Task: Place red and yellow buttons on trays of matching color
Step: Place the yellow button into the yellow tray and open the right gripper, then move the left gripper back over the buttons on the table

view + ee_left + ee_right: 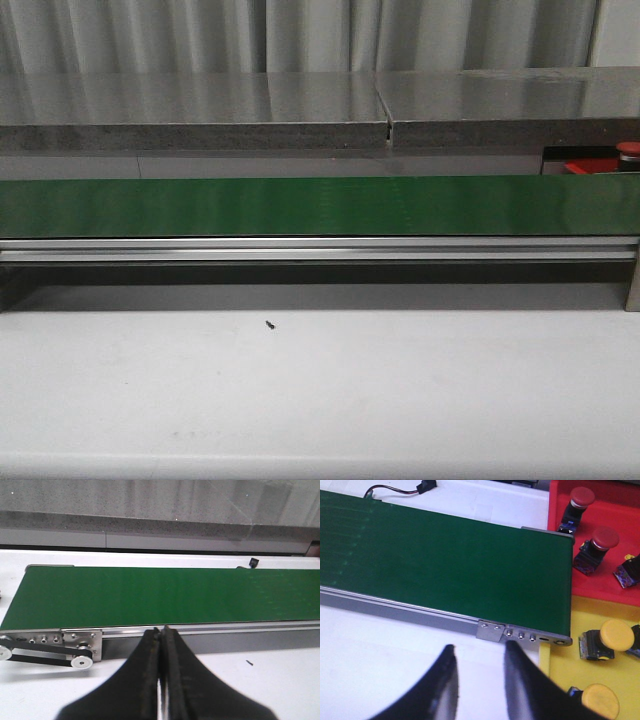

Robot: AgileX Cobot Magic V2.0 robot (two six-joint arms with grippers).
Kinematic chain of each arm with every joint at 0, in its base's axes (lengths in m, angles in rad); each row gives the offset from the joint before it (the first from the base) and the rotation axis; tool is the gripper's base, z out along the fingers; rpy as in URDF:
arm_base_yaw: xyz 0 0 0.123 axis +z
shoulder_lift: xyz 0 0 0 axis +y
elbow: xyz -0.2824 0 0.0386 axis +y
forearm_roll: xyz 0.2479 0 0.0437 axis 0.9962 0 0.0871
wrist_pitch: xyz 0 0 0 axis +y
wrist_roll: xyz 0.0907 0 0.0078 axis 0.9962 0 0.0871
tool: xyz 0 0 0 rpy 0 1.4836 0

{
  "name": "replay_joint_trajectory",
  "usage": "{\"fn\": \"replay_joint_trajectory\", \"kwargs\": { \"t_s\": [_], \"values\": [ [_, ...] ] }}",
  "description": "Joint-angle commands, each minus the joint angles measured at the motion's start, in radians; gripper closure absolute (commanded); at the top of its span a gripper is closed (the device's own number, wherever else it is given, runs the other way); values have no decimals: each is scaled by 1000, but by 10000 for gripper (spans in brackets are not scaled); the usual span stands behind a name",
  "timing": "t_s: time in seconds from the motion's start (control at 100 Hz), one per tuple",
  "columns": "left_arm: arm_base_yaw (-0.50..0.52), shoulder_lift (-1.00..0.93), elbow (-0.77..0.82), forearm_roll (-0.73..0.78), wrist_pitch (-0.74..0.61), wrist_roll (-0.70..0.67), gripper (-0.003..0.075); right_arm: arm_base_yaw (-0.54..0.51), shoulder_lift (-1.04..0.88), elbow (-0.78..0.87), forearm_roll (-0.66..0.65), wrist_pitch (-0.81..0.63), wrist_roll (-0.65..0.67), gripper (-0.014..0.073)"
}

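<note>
Beyond the belt [450,565] end, small hard buttons [605,536] look light, domes slick, best pinched at the body; right tool [480,680] released, left tool [162,670] clenched empty.

Long green belt [320,205] spanning the frame from 9 to 3 o'clock, above a silver rail [320,249]. At 3 o'clock, behind the belt's end: a red button [628,150] over a thin red tray [600,168] strip. Near centre, a tiny dark screw [270,324] on the white table [320,400].
</note>
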Motion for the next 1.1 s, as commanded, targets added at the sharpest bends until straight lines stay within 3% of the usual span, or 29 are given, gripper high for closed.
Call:
{"fn": "replay_joint_trajectory", "kwargs": {
  "t_s": [0.0, 0.03, 0.36, 0.7, 0.8, 0.97, 1.09],
  "values": [
    [-7, 3, -29, -53, -74, -1, 739, 3, -22, -21, 3, -44, -13, 657],
    [-7, 3, -29, -53, -74, -1, 739, 3, -22, -21, 3, -41, -13, 699],
    [19, 44, -117, -48, -64, -9, 739, 3, -22, -21, 3, -21, -13, 692],
    [285, 338, -499, 15, -10, -40, 712, 3, -22, -21, 3, -21, -13, 692],
    [325, 431, -579, 15, 13, -40, 613, 3, -22, -21, 3, -21, -13, 692],
    [357, 605, -689, 28, 15, -40, 282, 3, -22, -21, 3, -22, -13, 692],
    [388, 740, -766, 35, 34, -40, 146, 3, -22, -21, 3, -22, -13, 692]
  ]
}}
